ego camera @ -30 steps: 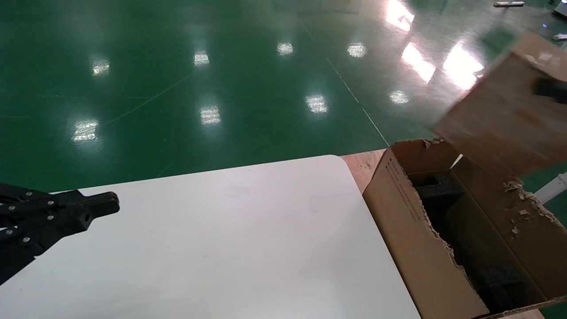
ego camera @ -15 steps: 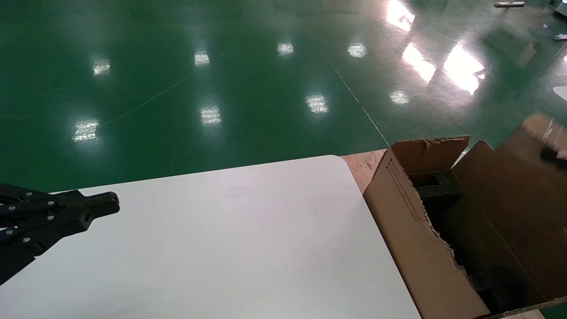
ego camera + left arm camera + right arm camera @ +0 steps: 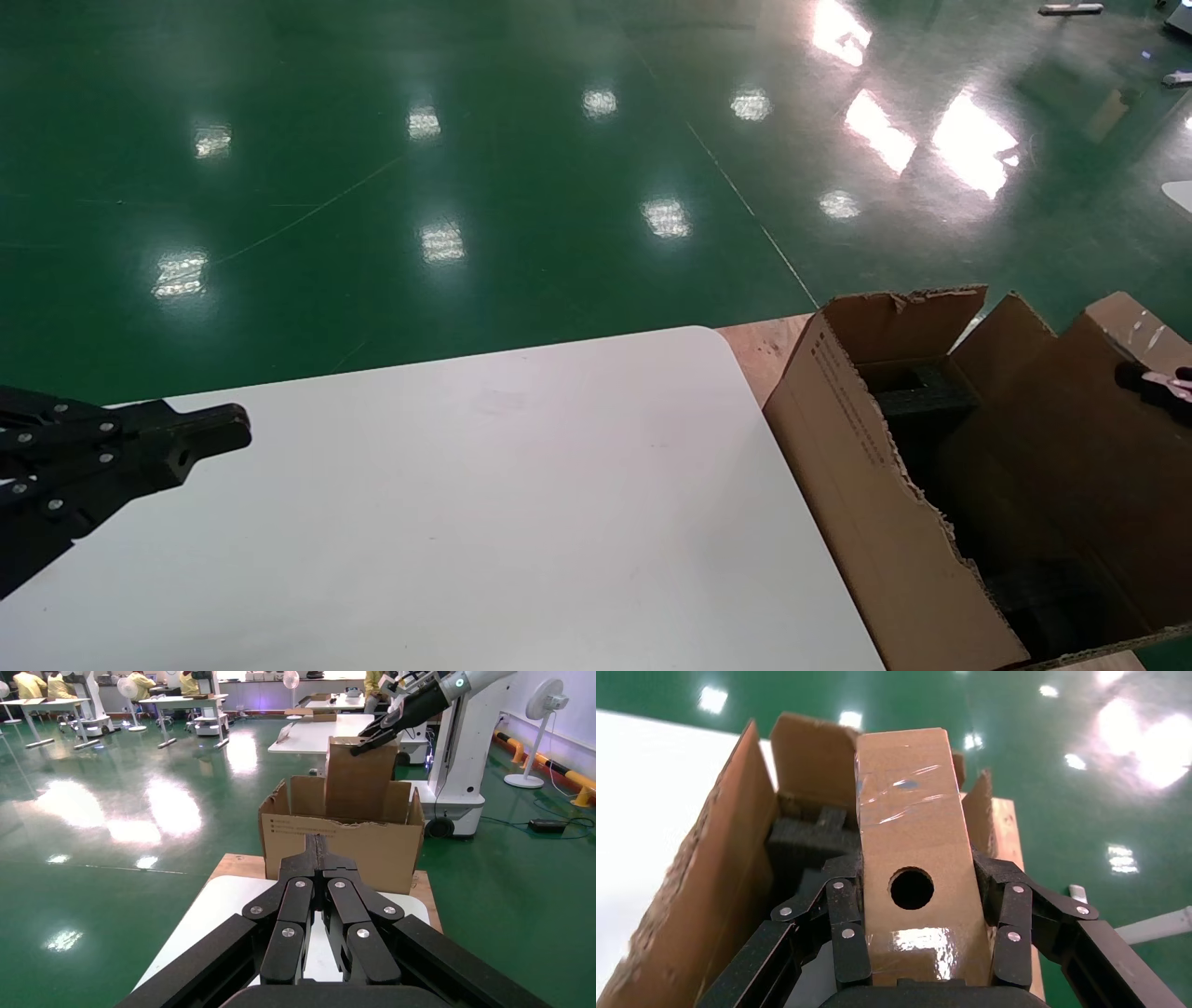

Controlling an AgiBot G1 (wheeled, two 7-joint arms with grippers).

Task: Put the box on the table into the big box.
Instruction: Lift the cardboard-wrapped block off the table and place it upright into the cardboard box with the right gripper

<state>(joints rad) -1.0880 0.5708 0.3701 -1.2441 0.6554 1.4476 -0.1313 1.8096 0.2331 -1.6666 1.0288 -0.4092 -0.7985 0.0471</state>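
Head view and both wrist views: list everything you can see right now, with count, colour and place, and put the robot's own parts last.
box: one, brown cardboard, round hole in the face toward the wrist camera, standing on end, lower part inside the big box, clamped by the right gripper.
big box: one, brown corrugated carton with torn flaps, beside the table's right edge.
foam: dark pieces, inside the big box.
table: one, white, in front of the robot.
wooden board: one, pale brown, under the big box.
floor: green, glossy, all around.
left gripper: black, shut, parked above the table's left side.
right gripper: black, shut on the box over the big box.
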